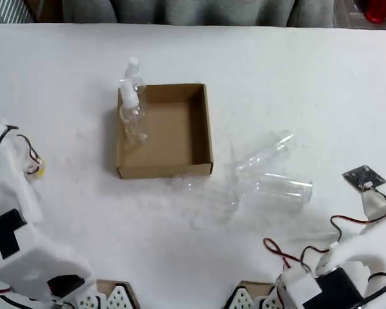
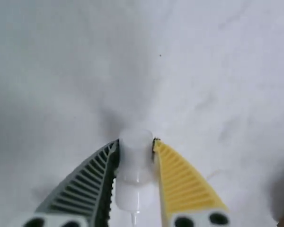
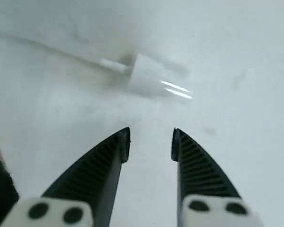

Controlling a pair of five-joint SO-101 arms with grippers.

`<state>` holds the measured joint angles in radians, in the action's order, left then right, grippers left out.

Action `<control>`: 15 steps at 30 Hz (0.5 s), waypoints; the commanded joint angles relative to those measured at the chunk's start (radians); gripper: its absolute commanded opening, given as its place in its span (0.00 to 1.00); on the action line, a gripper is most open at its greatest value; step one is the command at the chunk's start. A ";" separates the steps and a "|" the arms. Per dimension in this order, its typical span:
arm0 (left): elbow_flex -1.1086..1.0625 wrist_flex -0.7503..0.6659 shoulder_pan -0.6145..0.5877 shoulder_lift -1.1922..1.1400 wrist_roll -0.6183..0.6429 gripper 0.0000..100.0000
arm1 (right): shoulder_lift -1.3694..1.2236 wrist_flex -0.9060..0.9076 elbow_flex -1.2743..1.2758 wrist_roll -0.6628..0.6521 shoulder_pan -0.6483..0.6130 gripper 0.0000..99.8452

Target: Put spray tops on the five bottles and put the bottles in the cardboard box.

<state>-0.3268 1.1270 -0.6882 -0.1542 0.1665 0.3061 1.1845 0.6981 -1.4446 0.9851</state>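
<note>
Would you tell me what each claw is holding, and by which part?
Left claw grips a spray top by the sides of its head; right claw holds nothing.

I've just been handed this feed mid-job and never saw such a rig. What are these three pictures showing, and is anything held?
These are two small robot arms at a white table. The high view looks down from a fixed camera: the left arm sits lower left, the right arm lower right. Mid-table is the open cardboard box, with two capped bottles at its left wall; clear bottles lie on the table to its right. The other two pictures come from a camera on each arm's wrist, looking along its jaws. The left arm's grey and yellow jaws are shut on a white spray top. The right arm's black jaws are open and hold nothing; another spray top lies on the table ahead of them.
</note>
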 commanded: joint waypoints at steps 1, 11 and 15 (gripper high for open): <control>-0.025 -0.023 0.019 0.120 0.005 0.04 | 0.090 0.012 -0.026 0.074 -0.048 0.15; -0.097 -0.023 0.044 0.173 0.009 0.28 | 0.364 0.251 -0.025 0.103 -0.197 0.15; -0.097 -0.014 0.045 0.173 0.009 0.28 | 0.472 0.328 -0.023 0.196 -0.288 0.15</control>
<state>-0.4312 1.1193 -0.6575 -0.0391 0.1665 0.6943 1.4638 0.6981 -1.3142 0.7702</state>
